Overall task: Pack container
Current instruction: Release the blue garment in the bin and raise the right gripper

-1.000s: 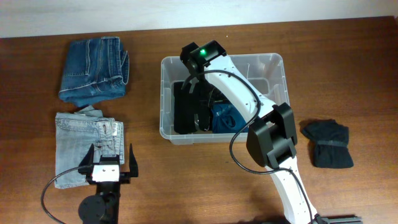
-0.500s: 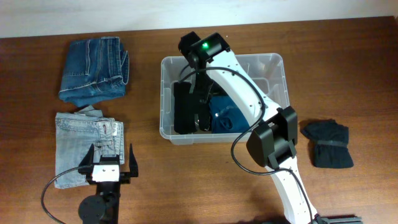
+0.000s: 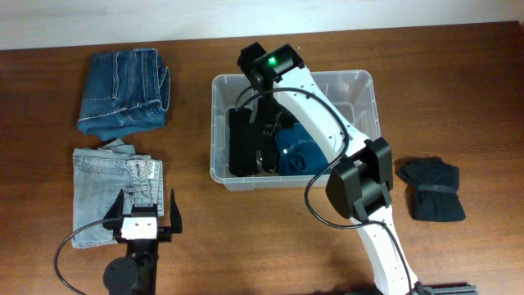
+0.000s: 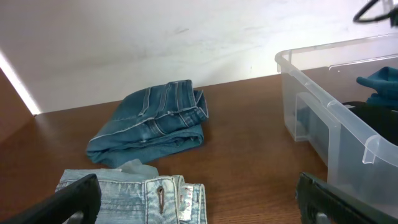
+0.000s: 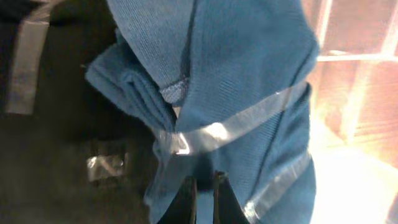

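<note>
The container is a clear plastic bin in the middle of the table; its wall also shows at the right of the left wrist view. Inside it lie a black folded cloth and a blue folded cloth bound with clear tape. My right gripper reaches down into the bin with its fingers shut, tips just over the blue cloth and holding nothing. Near the front edge, my left gripper stands wide open over the light jeans.
Folded dark blue jeans lie at the back left, and light blue jeans lie in front of them. A black taped cloth bundle lies on the table to the right of the bin. Behind the table is a white wall.
My right gripper has closed its fingers over the blue cloth, and its wrist has shifted slightly towards the back of the bin. The left arm has stayed still.
</note>
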